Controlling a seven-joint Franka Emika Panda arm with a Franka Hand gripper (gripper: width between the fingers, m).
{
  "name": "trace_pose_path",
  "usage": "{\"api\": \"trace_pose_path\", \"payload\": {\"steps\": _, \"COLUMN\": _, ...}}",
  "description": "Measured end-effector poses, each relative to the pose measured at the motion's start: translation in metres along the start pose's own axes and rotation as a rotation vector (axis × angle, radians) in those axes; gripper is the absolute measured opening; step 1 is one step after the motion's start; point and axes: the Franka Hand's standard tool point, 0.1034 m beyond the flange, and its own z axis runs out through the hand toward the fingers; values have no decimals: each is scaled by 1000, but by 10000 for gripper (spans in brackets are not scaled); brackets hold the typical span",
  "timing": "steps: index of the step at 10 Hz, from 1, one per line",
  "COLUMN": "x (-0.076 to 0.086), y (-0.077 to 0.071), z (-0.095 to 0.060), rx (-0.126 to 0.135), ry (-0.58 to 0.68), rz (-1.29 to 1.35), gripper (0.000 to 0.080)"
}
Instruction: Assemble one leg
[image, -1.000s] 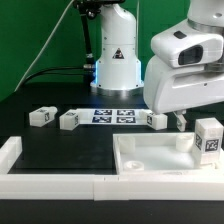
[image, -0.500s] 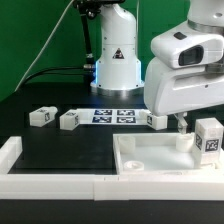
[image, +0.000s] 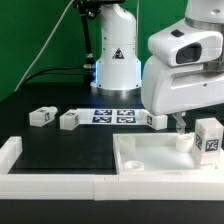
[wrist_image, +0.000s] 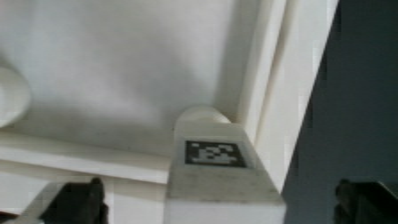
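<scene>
My gripper (image: 181, 126) hangs over the right part of the large white tray (image: 150, 160). One leg (image: 209, 137), a small white block with a tag, stands upright at the tray's near right corner. In the wrist view this leg (wrist_image: 217, 160) stands in the tray's corner (wrist_image: 125, 70), between my two dark fingers (wrist_image: 79, 201), which are wide apart and do not touch it. My gripper (wrist_image: 222, 206) is open. Three more legs lie on the black table: two on the exterior view's left (image: 40, 116) (image: 69, 120) and one behind the tray (image: 157, 120).
The marker board (image: 112, 116) lies flat in front of the arm's base (image: 116, 65). Long white border bars run along the front (image: 60, 185) and up the exterior view's left (image: 10, 152). Cables trail at the back left.
The arm's white body has shifted very slightly toward the exterior view's left. The legs and the tray have not moved.
</scene>
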Motion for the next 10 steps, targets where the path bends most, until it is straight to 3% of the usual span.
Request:
{"api": "trace_pose_path", "payload": {"steps": 1, "x": 0, "y": 1, "z": 0, "rx": 0, "ry": 1, "rz": -1, "gripper": 649}}
{"api": "trace_pose_path", "payload": {"steps": 3, "x": 0, "y": 1, "z": 0, "rx": 0, "ry": 1, "rz": -1, "gripper": 351}}
{"api": "trace_pose_path", "payload": {"steps": 4, "x": 0, "y": 1, "z": 0, "rx": 0, "ry": 2, "rz": -1, "gripper": 351}}
{"api": "trace_pose_path", "payload": {"steps": 5, "x": 0, "y": 1, "z": 0, "rx": 0, "ry": 2, "rz": -1, "gripper": 291}}
{"api": "trace_pose_path", "payload": {"steps": 10, "x": 1, "y": 0, "z": 0, "rx": 3, "ry": 9, "rz": 132, "gripper": 291}}
